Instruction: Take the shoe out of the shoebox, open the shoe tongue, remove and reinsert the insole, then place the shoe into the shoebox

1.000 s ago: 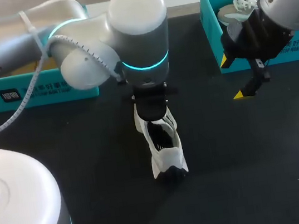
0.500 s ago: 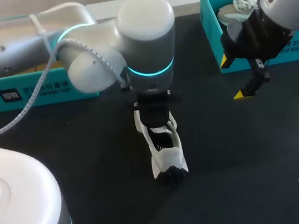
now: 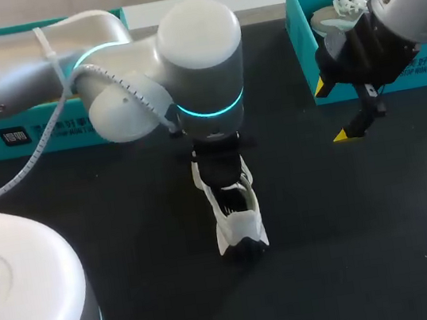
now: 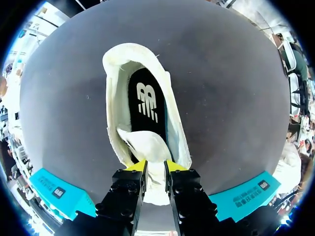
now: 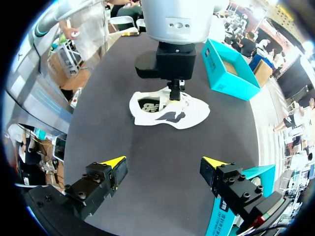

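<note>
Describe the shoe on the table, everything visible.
The shoe is white to cream, soft fabric by its look, and stands sole-down mid-way across the dark table. Its opening faces up and shows a black insole with a white logo lying inside. The left gripper is shut on the white tongue, which is held back from the opening. Nothing else touches the shoe.

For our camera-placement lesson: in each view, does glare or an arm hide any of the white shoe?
Head view: left arm covers one end of the shoe; no glare. Left wrist view: the left gripper hides part of the toe end. Right wrist view: nearly all visible.
</note>
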`<state>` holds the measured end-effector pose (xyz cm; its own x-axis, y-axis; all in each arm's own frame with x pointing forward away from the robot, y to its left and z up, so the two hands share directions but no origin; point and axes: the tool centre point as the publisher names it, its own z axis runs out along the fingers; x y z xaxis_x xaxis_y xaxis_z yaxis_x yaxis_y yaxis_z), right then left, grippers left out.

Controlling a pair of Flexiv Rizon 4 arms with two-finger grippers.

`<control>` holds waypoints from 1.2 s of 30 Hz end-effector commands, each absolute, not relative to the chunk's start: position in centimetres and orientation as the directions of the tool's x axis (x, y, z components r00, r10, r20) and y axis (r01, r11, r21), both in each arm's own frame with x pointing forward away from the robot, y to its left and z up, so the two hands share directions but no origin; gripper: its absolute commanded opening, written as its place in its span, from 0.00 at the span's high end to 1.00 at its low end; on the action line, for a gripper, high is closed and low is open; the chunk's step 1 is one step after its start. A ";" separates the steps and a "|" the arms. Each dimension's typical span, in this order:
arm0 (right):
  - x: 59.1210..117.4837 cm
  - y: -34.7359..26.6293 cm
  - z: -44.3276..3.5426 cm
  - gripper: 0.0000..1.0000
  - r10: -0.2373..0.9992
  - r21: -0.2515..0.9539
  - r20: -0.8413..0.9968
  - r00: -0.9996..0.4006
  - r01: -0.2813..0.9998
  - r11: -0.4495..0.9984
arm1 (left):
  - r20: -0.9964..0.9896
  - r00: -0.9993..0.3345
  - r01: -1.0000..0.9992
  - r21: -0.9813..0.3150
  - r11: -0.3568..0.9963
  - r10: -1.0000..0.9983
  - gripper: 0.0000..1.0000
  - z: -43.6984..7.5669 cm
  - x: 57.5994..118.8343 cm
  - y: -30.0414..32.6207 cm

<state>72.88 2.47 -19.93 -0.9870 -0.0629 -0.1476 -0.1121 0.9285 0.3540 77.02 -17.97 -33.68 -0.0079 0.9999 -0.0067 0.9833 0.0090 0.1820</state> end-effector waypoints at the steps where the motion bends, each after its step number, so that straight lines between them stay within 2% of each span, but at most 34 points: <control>1: 72.9 2.6 -20.1 0.00 -0.063 0.352 -0.148 -0.987 -0.112 0.929 | 0.000 0.003 0.985 0.171 -0.003 1.000 0.77 -34.4 77.0 -18.4; 6: 72.9 2.6 -20.1 0.00 -0.063 0.352 -0.148 -0.987 -0.112 0.929 | 0.008 0.005 0.988 0.154 -0.006 1.000 0.81 -35.0 76.0 -18.1; 13: 72.9 2.6 -20.1 0.00 -0.063 0.352 -0.148 -0.987 -0.112 0.929 | -0.015 -0.075 0.985 0.154 0.077 0.997 0.81 -34.5 74.8 -17.1; 18: 72.9 2.6 -20.1 0.00 -0.063 0.352 -0.148 -0.987 -0.112 0.929 | -0.065 -0.167 0.971 0.164 0.176 0.984 0.76 -32.5 74.4 -17.2; 25: 72.9 2.6 -20.1 0.00 -0.063 0.352 -0.148 -0.987 -0.112 0.929 | -0.110 -0.383 0.903 0.162 0.397 0.917 0.69 -30.0 73.8 -17.1; 29: 72.9 2.6 -20.1 0.00 -0.063 0.352 -0.148 -0.987 -0.112 0.929 | -0.161 -0.523 0.826 0.146 0.544 0.837 0.51 -28.7 72.9 -17.0; 30: 72.9 2.6 -20.1 0.00 -0.063 0.352 -0.148 -0.987 -0.112 0.929 | -0.175 -0.525 0.824 0.141 0.549 0.833 0.43 -28.5 72.8 -17.0; 31: 72.9 2.6 -20.1 0.00 -0.063 0.352 -0.148 -0.987 -0.112 0.929 | -0.175 -0.525 0.824 0.141 0.549 0.833 0.00 -28.5 72.8 -17.0; 36: 72.9 2.6 -20.1 0.00 -0.063 0.352 -0.148 -0.987 -0.112 0.929 | -0.175 -0.525 0.824 0.141 0.549 0.833 0.00 -28.5 72.8 -17.0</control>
<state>72.88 2.48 -19.93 -0.9870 -0.0630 -0.1476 -0.1122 0.9285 0.3540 72.84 -17.48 -28.44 -0.5278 0.8326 -0.1680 0.8224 0.5504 0.1440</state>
